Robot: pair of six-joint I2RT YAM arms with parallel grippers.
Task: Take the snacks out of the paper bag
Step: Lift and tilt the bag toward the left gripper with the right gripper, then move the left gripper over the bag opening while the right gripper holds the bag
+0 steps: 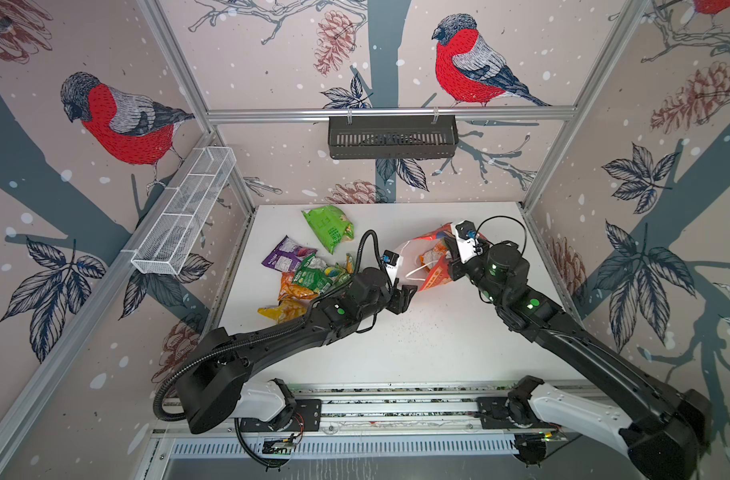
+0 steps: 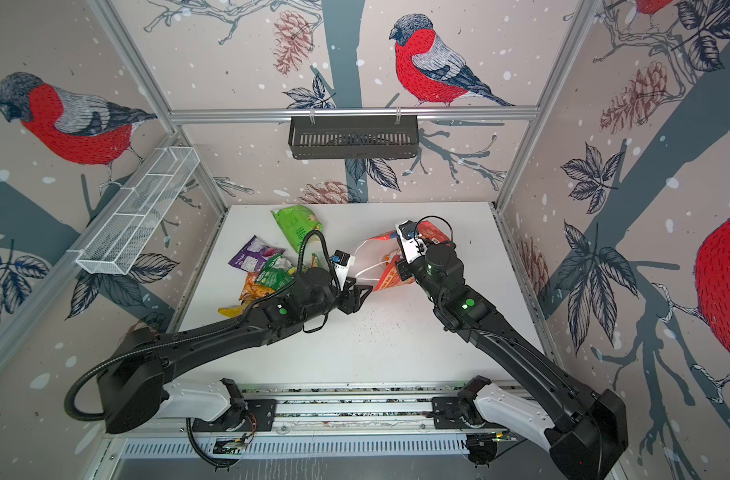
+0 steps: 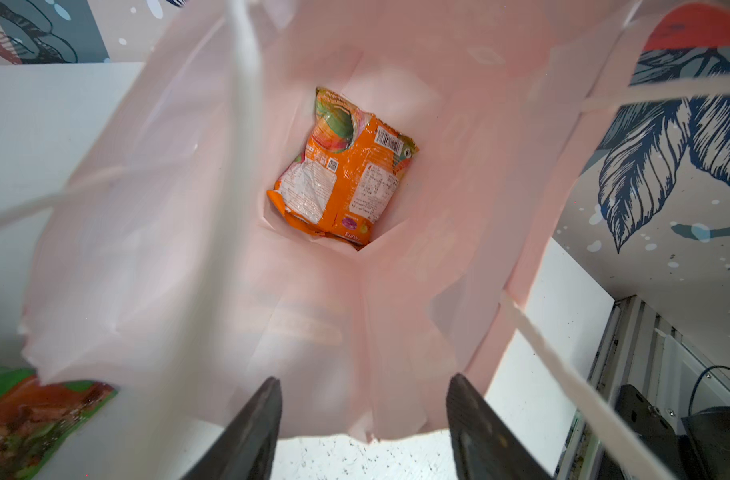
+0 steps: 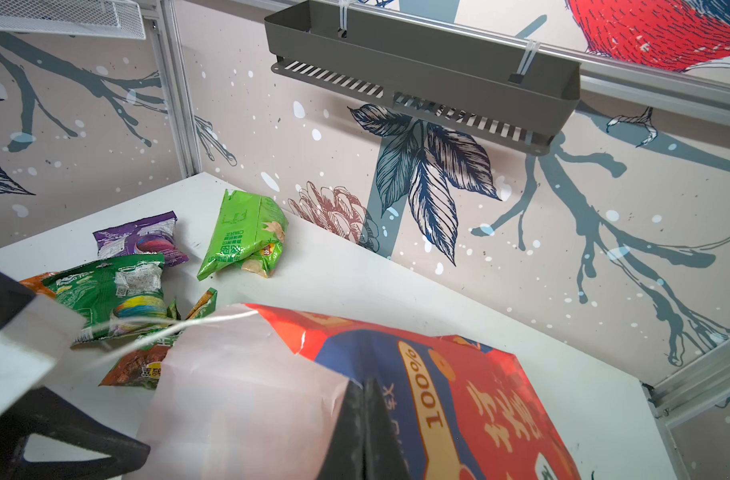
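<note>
on the white table (image 1: 417, 345), nearest at 8 o'clock from its middle, lies a yellow packet (image 1: 282, 311), partly hidden under the left arm. just past it, close to the middle, the left gripper (image 1: 409, 295) points toward 2 o'clock, jaws moderately wide with nothing between them. in the left wrist view its fingers (image 3: 246, 432) stand at the mouth of the paper bag (image 1: 436, 278). the bag lies tipped over at 1 o'clock from the table's middle, its mouth facing 8 o'clock. it is red outside and white inside, and a white cord handle (image 1: 413, 272) droops across the opening. deep at its bottom rests the bagged orange packet (image 3: 342, 178), barcode side showing. the right gripper (image 4: 363, 415), reaching in from 4 o'clock, is pinched tight on the bag's raised rim.

the other snacks are out on the table at 10 o'clock. a loose orange packet (image 1: 292, 291) sits under a dark green packet (image 1: 313, 276). a green-red packet (image 4: 138, 370) is just beside the bag's mouth, and a purple packet (image 1: 288, 255) is beyond them. farthest, at 11 o'clock and apart from the pile, lies a bright green packet (image 1: 330, 226).
</note>
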